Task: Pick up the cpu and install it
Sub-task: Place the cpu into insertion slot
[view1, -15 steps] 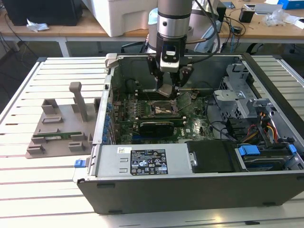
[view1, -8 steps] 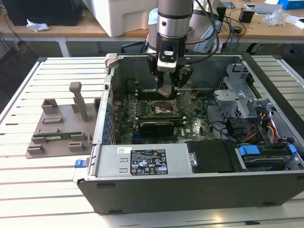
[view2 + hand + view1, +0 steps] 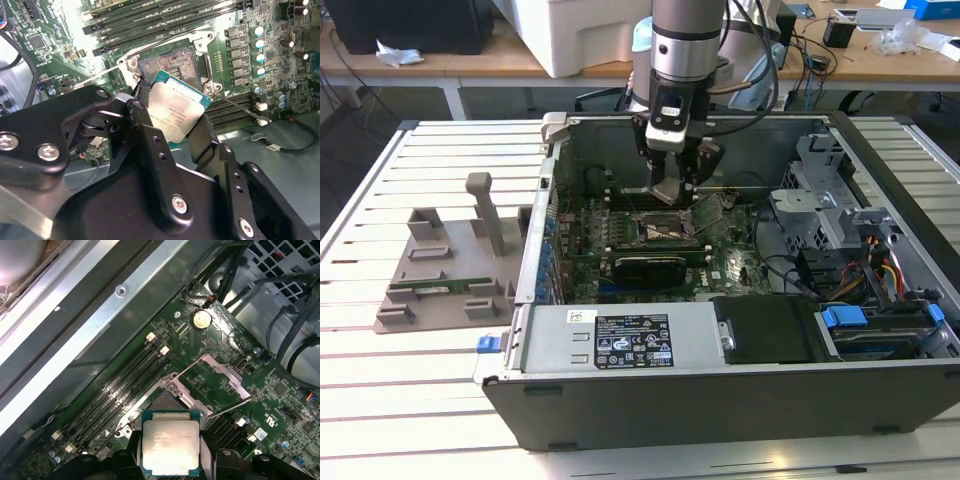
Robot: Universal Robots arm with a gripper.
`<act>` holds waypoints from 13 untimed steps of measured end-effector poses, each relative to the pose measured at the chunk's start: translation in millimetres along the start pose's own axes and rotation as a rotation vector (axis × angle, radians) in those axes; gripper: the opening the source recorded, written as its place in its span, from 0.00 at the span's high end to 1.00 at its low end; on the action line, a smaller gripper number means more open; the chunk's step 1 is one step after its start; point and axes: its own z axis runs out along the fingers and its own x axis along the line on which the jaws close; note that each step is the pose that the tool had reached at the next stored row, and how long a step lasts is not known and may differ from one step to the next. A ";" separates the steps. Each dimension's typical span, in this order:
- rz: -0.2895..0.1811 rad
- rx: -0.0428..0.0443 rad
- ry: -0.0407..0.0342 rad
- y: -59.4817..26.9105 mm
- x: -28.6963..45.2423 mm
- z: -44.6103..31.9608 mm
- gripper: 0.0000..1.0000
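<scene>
One cpu [image 3: 171, 447] in claw [image 3: 680, 190], inside case [image 3: 770, 400]

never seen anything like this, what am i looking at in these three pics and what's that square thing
This is a robot arm working over an open computer case that lies on a slatted table. The exterior view looks at the scene from off the arm; both wrist views come from cameras riding on the arm, looking past its claw. The claw is shut on the cpu, a small silvery square chip, held close to the open socket on the green motherboard. On the exterior view's left, a grey holder block stands on the table.
</scene>
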 end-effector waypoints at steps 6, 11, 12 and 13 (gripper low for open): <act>0.046 0.0013 0.0009 0.0 0.0 0.1 0.45; 0.083 0.0021 0.0019 0.0 0.0 0.2 0.45; 0.093 0.0024 0.0021 0.0 0.0 0.2 0.45; 0.099 0.0025 0.0022 0.0 0.0 0.2 0.45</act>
